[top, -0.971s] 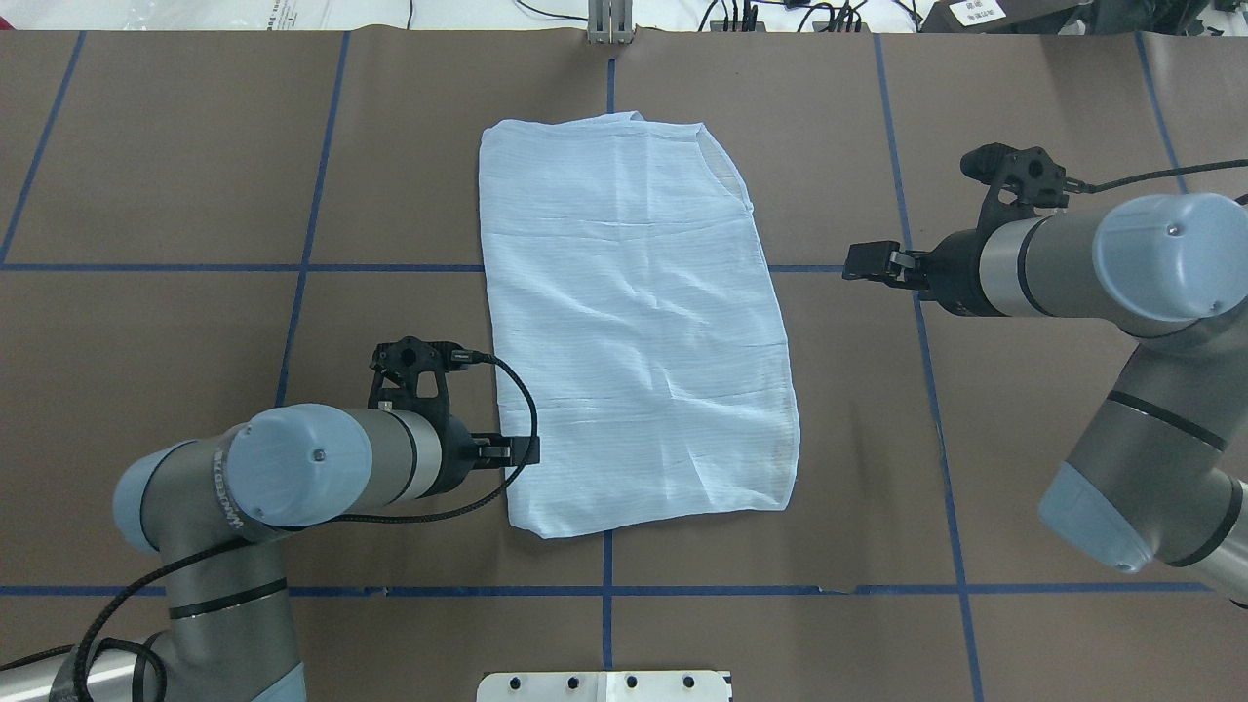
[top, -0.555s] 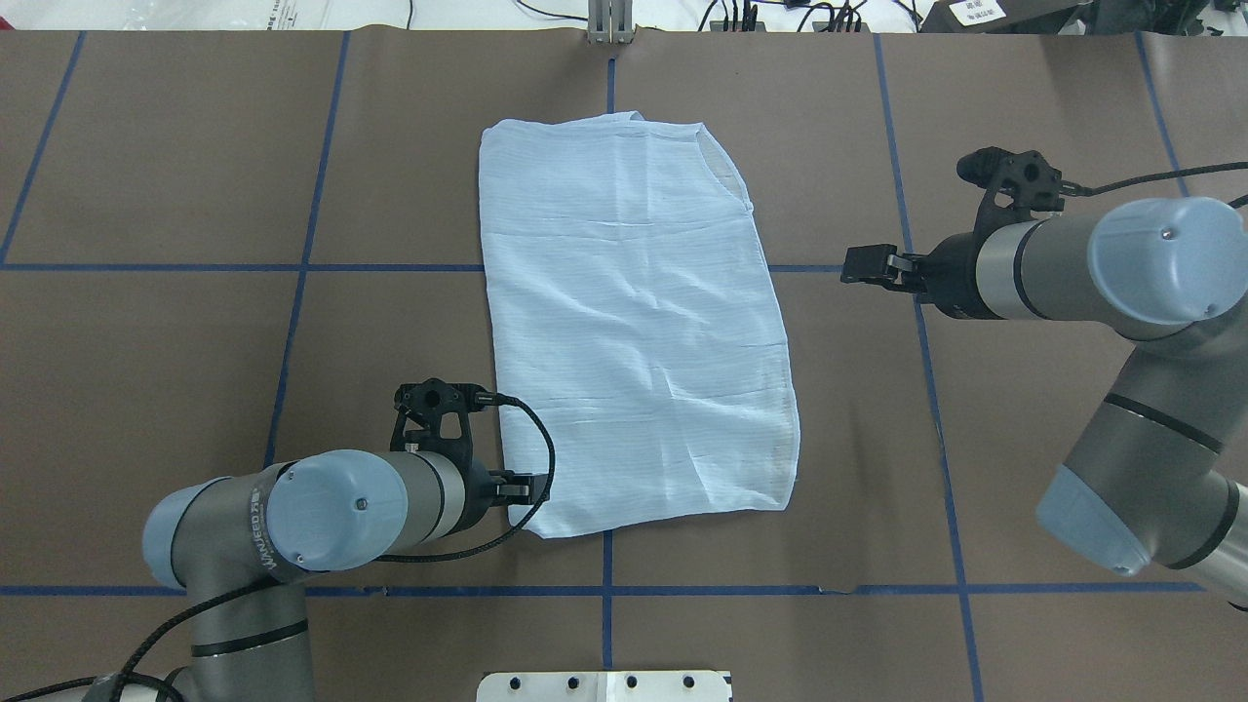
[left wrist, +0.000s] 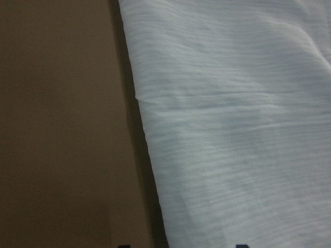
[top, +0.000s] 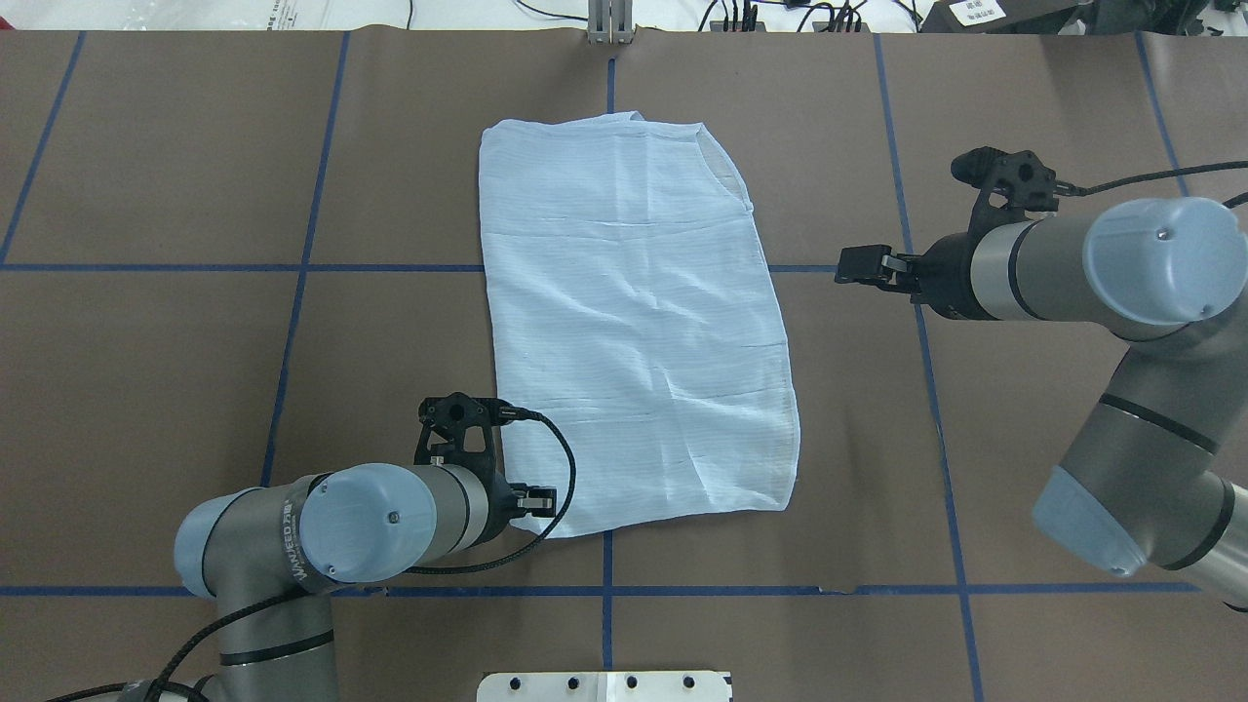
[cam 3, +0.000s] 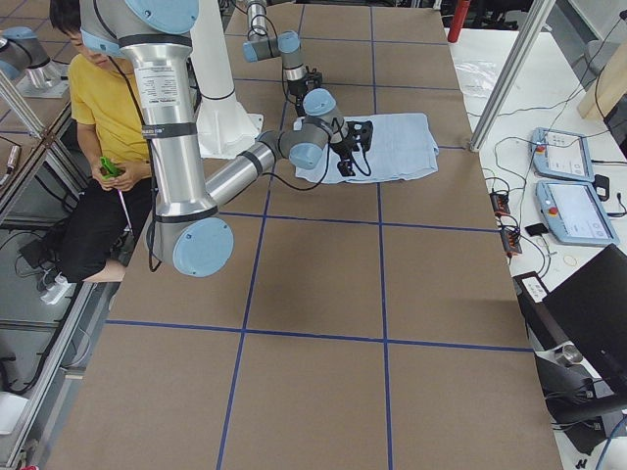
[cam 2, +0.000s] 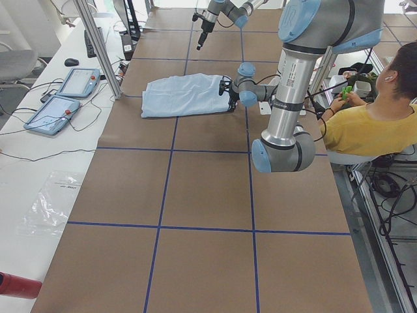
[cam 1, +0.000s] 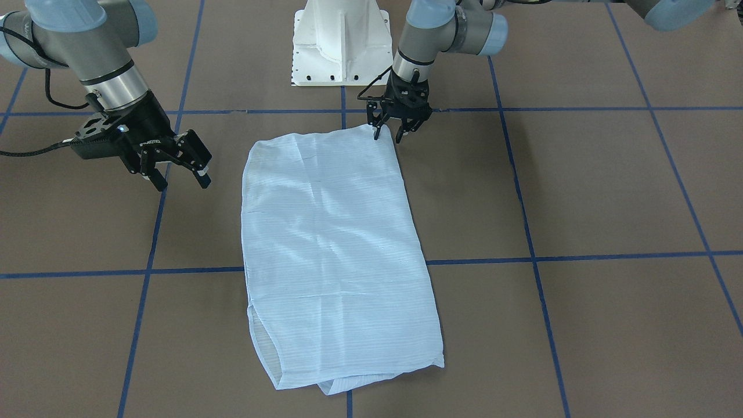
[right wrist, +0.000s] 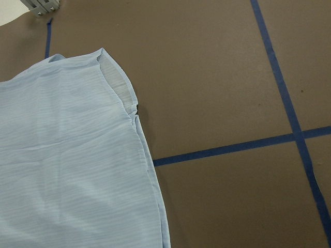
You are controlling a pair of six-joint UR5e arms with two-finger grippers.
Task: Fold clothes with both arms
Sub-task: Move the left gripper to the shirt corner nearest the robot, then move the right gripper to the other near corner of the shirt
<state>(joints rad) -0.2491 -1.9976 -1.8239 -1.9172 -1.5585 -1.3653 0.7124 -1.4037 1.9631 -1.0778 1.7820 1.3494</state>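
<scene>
Both gape empty: left hand (cam 1: 389, 134) at one corner of the shirt (cam 1: 331, 249), right hand (cam 1: 181, 180) apart.

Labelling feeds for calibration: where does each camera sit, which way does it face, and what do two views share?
Front-facing: across the table, facing the robot; shirt, left pincer, right pincer, white base.
Overhead: behind the robot, looking down; both pincers, shirt.
Exterior left: table's end; left arm near, person seated.
Exterior right: opposite end; right arm near.
Left wrist: close on the shirt's edge; pincer barely visible.
Right wrist: shirt's corner, blue tape; no robot parts.
Shared: front-facing and overhead both show the left pincer at the shirt's corner.
</scene>
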